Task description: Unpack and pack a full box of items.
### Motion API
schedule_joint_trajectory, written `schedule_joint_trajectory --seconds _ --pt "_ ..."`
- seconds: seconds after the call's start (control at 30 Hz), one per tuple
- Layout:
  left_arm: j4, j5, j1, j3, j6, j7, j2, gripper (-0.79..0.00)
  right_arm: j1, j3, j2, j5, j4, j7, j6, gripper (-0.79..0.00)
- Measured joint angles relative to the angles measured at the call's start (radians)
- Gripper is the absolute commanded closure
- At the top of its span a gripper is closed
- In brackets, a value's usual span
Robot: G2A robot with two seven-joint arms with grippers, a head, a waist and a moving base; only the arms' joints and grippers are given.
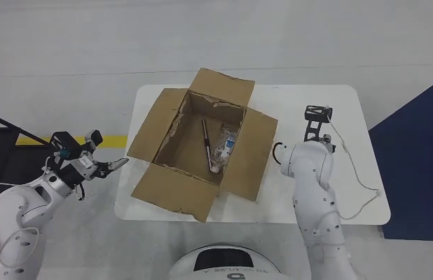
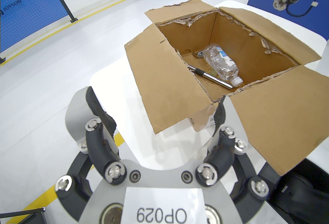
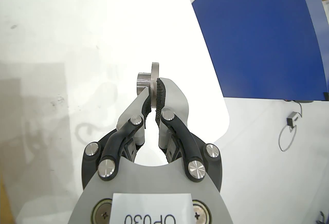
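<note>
Disc: pinched in your right jaws, over table, frame-right of box.
Left jaws: spread wide, empty.

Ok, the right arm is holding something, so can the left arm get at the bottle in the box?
Probably yes. The left gripper is empty, jaws open; the box has its flaps folded out and the bottle lies uncovered inside. It must clear the near flap first.
</note>
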Motion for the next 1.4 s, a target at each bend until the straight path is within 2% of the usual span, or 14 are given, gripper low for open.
schedule_joint_trajectory --seconds 0.47,1.1,1.13,1.17,1.2,1.23,1.4 --pt "0.000 0.000 0.000 0.000 0.000 0.000 0.000 -0.785 0.222 0.058 -0.017 0.082 0.418 -0.007 -0.030 0.000" --pt "0.000 0.000 0.000 0.000 0.000 0.000 0.000 -0.785 0.271 0.040 -0.041 0.046 0.561 0.000 0.021 0.000" --pt "0.000 0.000 0.000 0.000 0.000 0.000 0.000 -0.785 0.274 0.038 -0.042 0.047 0.565 0.002 0.023 -0.006" --pt "0.000 0.000 0.000 0.000 0.000 0.000 0.000 -0.785 0.277 0.035 -0.044 0.051 0.570 0.003 0.022 -0.046" --pt "0.000 0.000 0.000 0.000 0.000 0.000 0.000 -0.785 0.278 0.034 -0.046 0.053 0.574 0.005 0.020 -0.126" --pt "0.000 0.000 0.000 0.000 0.000 0.000 0.000 -0.785 0.280 0.034 -0.047 0.053 0.579 0.007 0.019 -0.126" --pt "0.000 0.000 0.000 0.000 0.000 0.000 0.000 -0.785 0.290 0.033 -0.052 0.053 0.604 0.012 0.010 -0.240"
